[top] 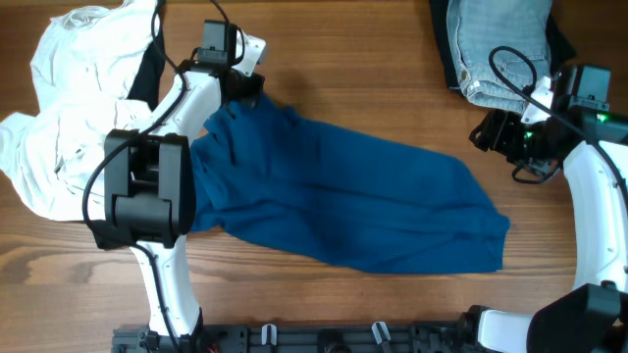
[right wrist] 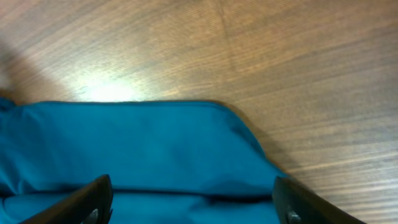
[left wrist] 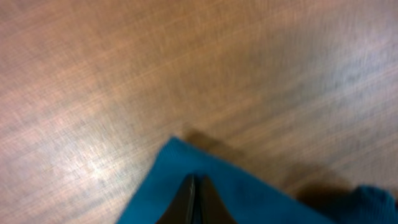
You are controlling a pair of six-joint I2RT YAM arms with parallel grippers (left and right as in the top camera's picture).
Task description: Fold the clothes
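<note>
— Where's the blue shirt [top: 343, 206]?
— Lying across the table [top: 392, 59]. The left gripper [left wrist: 196, 200] seems pinched on one corner, though that view is blurred.
— The right gripper [right wrist: 194, 202]?
— Spread wide, holding nothing, near the shirt's other end

Your left arm [top: 163, 282] shows white links, a boxy black joint housing [top: 143, 192] and looping black cable [top: 92, 182]. Your right arm [top: 595, 201] matches, a green light [top: 601, 117] lit near its wrist; the right gripper [right wrist: 194, 208] has dark fingers [right wrist: 93, 200].

Robot lab workbench: wooden table [top: 373, 59], mounted arms [top: 147, 191].
</note>
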